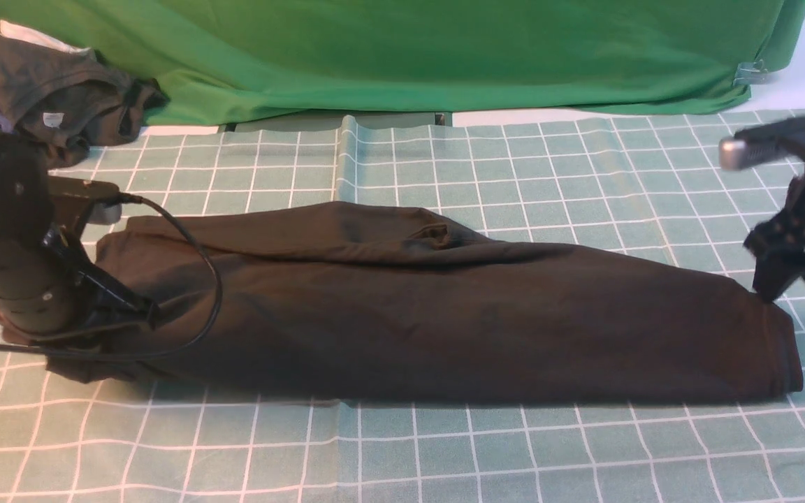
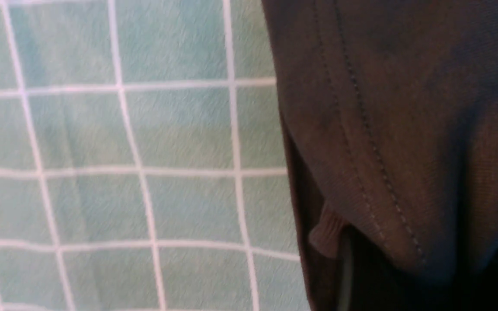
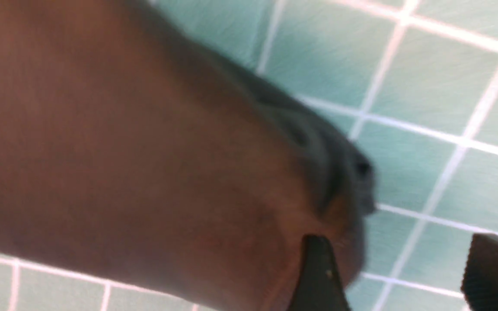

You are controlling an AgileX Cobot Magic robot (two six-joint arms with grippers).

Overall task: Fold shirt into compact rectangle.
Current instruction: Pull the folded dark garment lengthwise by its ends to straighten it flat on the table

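The jaws of the right gripper [image 3: 398, 272] stood apart, one fingertip over the shirt's corner and the other above the tablecloth. Those of the left gripper [image 1: 130, 311] could not be told, its tip pressed into the fabric. The large black long-sleeved cotton shirt [image 1: 444, 307] lay in a long band across the teal, white-gridded tablecloth [image 1: 514, 454], between both grippers. At far left, a crumpled dark grey garment [image 1: 46, 91] carried a small white label [image 1: 53, 119], its writing unreadable.
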